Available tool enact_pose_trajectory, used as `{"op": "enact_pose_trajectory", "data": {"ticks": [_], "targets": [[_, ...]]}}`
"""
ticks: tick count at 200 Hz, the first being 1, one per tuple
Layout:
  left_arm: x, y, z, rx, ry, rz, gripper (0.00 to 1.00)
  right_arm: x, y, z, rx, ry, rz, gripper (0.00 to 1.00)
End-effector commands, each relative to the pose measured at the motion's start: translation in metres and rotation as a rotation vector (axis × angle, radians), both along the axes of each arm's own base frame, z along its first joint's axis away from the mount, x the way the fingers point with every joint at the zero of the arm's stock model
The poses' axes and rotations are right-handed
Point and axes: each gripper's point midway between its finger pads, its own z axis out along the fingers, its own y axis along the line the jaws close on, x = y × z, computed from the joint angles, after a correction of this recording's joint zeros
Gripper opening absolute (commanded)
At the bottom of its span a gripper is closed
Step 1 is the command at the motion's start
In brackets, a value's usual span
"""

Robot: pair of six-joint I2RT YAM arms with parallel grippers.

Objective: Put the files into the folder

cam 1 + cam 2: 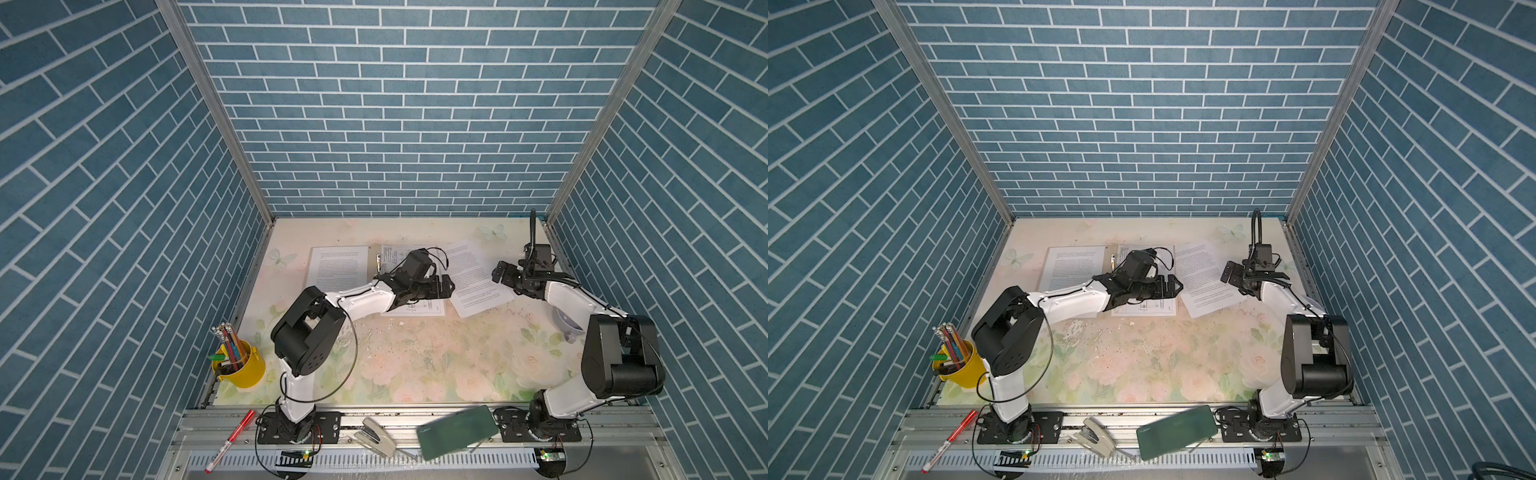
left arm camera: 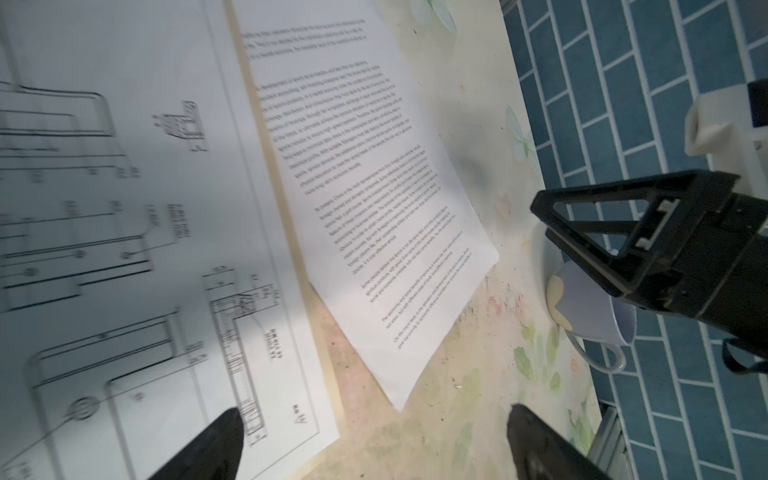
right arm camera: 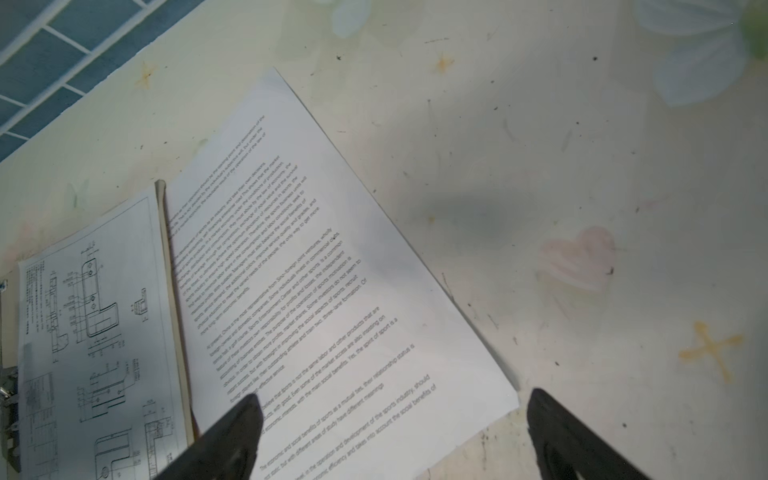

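Note:
The tan folder (image 1: 372, 254) lies open at the back of the table. A printed text sheet (image 1: 338, 264) rests on its left half and a diagram sheet (image 2: 145, 208) on its right half. Another of the files, a skewed text sheet (image 1: 473, 286), lies to the right with one edge under the folder's rim (image 3: 171, 282). My left gripper (image 2: 374, 432) hovers open over the diagram sheet's outer corner, holding nothing. My right gripper (image 3: 395, 411) is open above the skewed sheet's near corner, one finger (image 3: 245, 419) over the paper and the other beyond its edge.
A pale blue cup (image 1: 567, 328) stands at the right table edge by the right arm. A yellow pencil pot (image 1: 241, 368) is at the front left. A red marker (image 1: 230, 440), a stapler (image 1: 374, 436) and a dark green case (image 1: 457, 432) lie on the front rail.

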Motion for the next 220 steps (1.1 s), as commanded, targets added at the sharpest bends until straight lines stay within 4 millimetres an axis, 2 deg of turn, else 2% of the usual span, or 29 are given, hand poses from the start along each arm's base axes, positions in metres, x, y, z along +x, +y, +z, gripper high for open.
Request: {"op": "enact_pose_trajectory", "data": {"ticks": [1,28,65,126,164,220], "targets": [[-0.004,-0.017,-0.012,0.006,0.056,-0.03,1.0,0.004,-0.003,-0.015,-0.003,0.041,0.053,0.98],[-0.002,-0.035,-0.023,0.0,0.095,-0.054,1.0,0.008,-0.013,-0.025,0.033,0.064,0.043,0.96],[0.0,-0.051,-0.038,0.023,0.129,-0.075,1.0,0.006,-0.019,-0.038,0.077,0.125,0.051,0.87],[0.005,-0.057,-0.05,0.058,0.141,-0.089,1.0,-0.011,-0.02,-0.054,0.186,0.197,0.034,0.75],[0.009,-0.065,-0.053,0.059,0.143,-0.102,1.0,-0.014,-0.017,-0.059,0.272,0.214,0.031,0.67],[0.012,-0.07,-0.068,0.083,0.164,-0.119,1.0,-0.017,-0.016,-0.066,0.335,0.238,0.029,0.63]]}}
